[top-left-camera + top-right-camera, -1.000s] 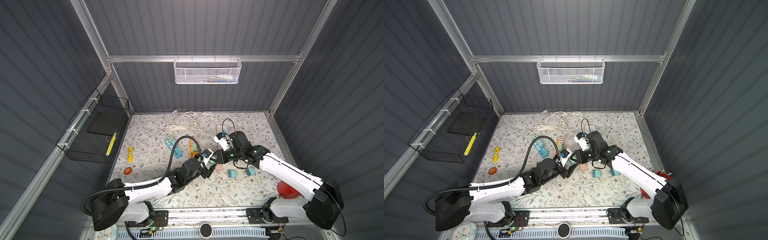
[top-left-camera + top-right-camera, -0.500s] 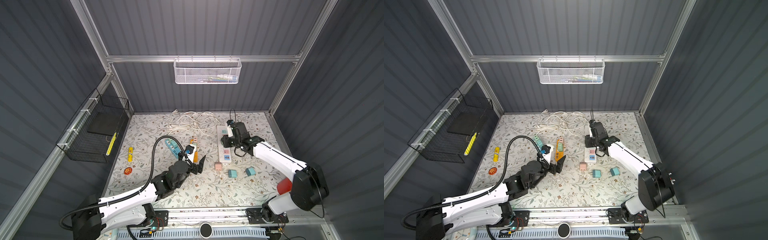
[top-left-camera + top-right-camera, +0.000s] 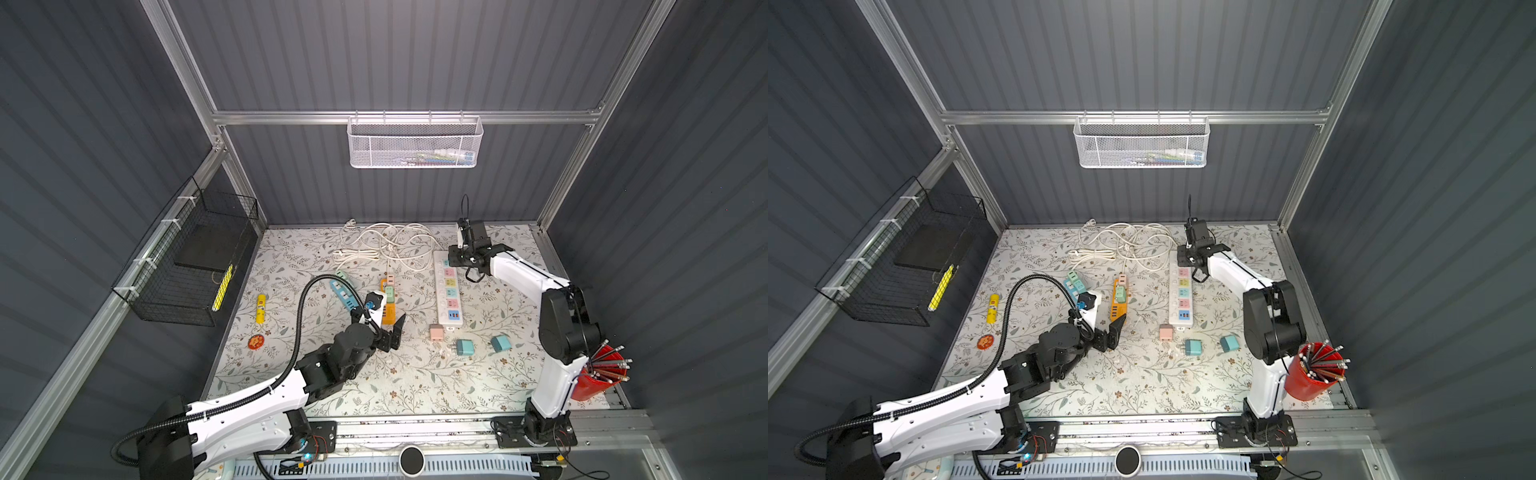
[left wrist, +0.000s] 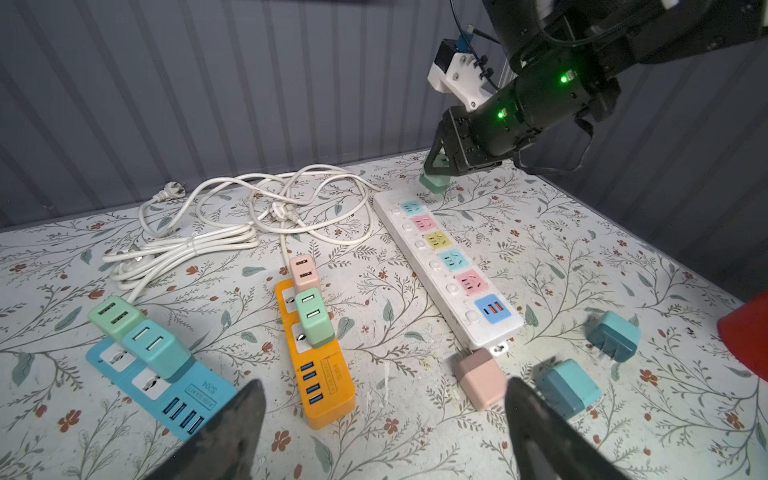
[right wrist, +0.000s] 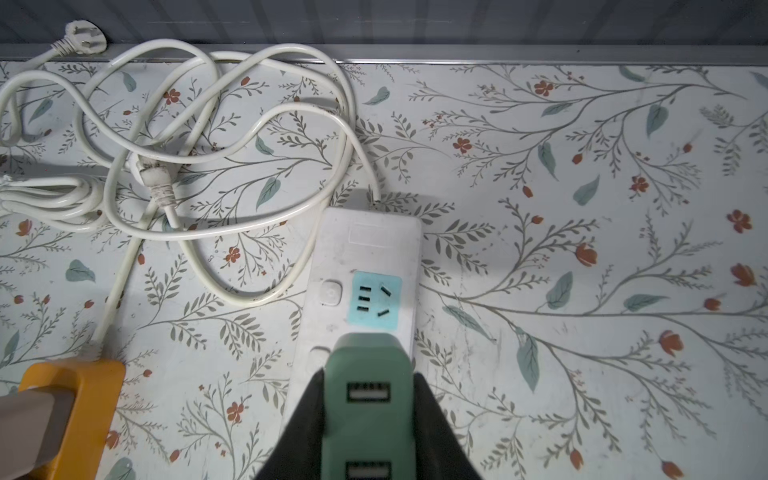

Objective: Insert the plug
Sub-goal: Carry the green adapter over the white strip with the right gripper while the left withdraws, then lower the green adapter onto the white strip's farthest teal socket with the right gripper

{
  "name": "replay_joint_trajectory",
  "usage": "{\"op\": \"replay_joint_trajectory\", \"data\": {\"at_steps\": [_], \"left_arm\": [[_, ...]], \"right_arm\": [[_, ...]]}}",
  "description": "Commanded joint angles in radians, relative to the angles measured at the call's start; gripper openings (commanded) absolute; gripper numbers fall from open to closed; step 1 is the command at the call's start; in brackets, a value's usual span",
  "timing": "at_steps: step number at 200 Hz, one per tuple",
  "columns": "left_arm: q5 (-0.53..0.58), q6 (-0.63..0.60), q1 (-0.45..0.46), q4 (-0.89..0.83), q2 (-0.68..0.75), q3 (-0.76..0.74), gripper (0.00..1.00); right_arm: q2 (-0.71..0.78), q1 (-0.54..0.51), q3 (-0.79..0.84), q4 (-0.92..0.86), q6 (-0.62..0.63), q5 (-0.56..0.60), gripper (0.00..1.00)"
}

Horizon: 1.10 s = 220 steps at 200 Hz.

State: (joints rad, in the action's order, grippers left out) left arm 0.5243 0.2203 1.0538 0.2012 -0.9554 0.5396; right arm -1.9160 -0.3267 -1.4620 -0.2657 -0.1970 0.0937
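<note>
Pulled back from the middle since a second ago, the left gripper (image 4: pixel 386 432) now hovers wide and empty near the orange power strip (image 3: pixel 388 313). Further right lies the white power strip (image 3: pixel 446 286), its long axis running near to far across the surface (image 3: pixel 415 386). The right gripper (image 5: pixel 368 399) has swung to its far end, clamped on the green plug (image 5: pixel 368 361), which hangs just above the end light-blue socket (image 5: pixel 375 300), unseated. That arm is plainly nearer; a short descent seems all that remains.

Right gripper (image 5: pixel 370 378), green plug (image 5: pixel 369 409): farther back
</note>
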Motion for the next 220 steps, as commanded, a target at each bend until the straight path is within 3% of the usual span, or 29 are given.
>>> {"op": "replay_joint_trajectory", "data": {"at_steps": [1,99,165,220], "left_arm": [[0.008,0.022,-0.006,-0.01,0.018,-0.018,0.9],[0.021,0.019,-0.008,-0.006,0.057,-0.042,0.9],[0.029,0.01,-0.008,-0.008,0.08,-0.056,0.9],[0.027,0.005,-0.012,0.015,0.06,-0.059,0.9]], "right_arm": [[-0.041,0.006,-0.057,-0.024,0.007,-0.011,0.14],[-0.186,0.008,-0.191,-0.105,-0.07,-0.055,0.13],[-0.209,0.008,-0.195,-0.114,-0.083,0.029,0.12],[-0.246,0.004,-0.229,-0.117,-0.108,0.027,0.12]]}}
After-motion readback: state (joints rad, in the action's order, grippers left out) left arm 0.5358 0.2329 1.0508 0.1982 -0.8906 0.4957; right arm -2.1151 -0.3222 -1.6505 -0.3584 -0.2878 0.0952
